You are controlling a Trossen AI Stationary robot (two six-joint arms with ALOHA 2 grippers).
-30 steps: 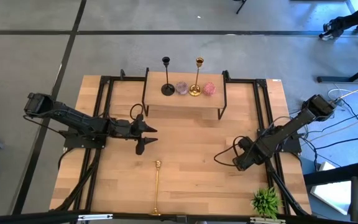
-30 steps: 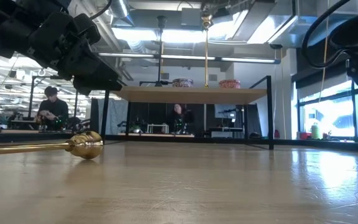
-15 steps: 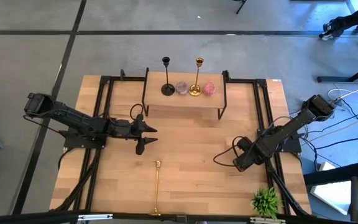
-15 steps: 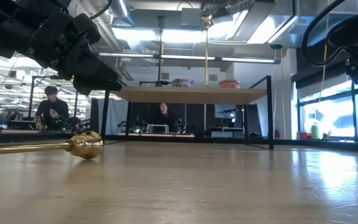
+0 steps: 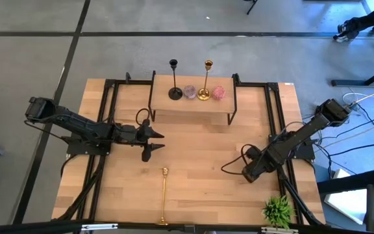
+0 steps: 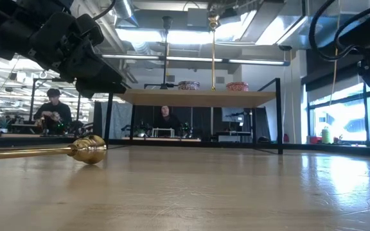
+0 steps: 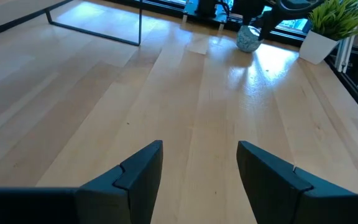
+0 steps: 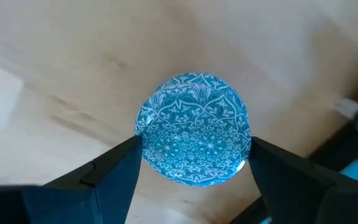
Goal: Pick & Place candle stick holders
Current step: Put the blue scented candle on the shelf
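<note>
A gold candle stick holder (image 5: pixel 163 195) lies on its side on the table near the near edge, its cup end (image 6: pixel 88 149) toward the shelf. A black holder (image 5: pixel 174 79) and a second gold holder (image 5: pixel 205 81) stand upright on their round bases on the raised shelf (image 5: pixel 190 110). My left gripper (image 5: pixel 152 145) is open and empty above the table, just beyond the lying holder's cup end. My right gripper (image 5: pixel 247 173), at the right of the table, is shut on a blue patterned round thing (image 8: pixel 194 146). My right gripper pinches the blue patterned round thing by its two opposite sides (image 8: pixel 143 149) between its two fingers. The fingers come from above, pointing down. In the left wrist view the round thing (image 7: pixel 248 38) shows low at the table top; whether it is lifted clear, I cannot tell.
Two small pinkish glass cups (image 5: pixel 189 91) (image 5: pixel 218 92) stand on the shelf between and beside the holders. A small green plant (image 5: pixel 278 210) in a white pot stands at the near right corner. Black frame rails (image 5: pixel 106 117) run along both sides. People sit in the room beyond.
My right gripper has gone a little toward the table's near edge and left with the blue round thing, and its cable loop has shifted.
</note>
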